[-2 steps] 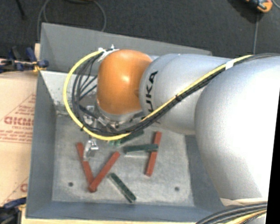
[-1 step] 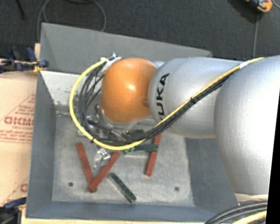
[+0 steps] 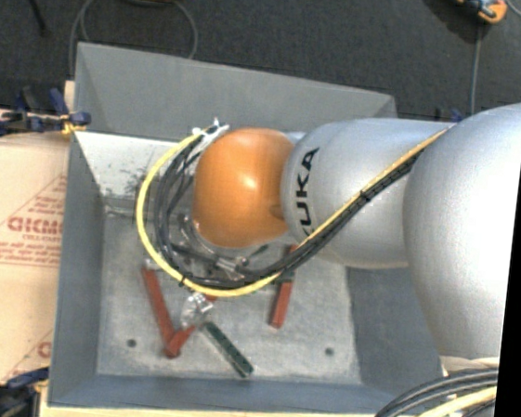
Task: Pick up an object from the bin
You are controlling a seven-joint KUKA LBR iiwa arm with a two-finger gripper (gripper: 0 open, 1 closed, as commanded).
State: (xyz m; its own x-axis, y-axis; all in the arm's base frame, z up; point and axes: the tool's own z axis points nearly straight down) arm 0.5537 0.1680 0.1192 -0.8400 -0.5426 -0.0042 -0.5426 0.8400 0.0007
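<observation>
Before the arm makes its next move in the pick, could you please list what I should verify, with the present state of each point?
1. Gripper is inside the bin, over its floor: ok.
2. Things lie close to the gripper, the left red stick just left of it and the green stick to its lower right: ok.
3. Gripper centred on one of them: cannot tell, as the wrist hides much.
4. Something already held: cannot tell.
5. Right red stick lies apart from the gripper, out of the way: ok.
</observation>
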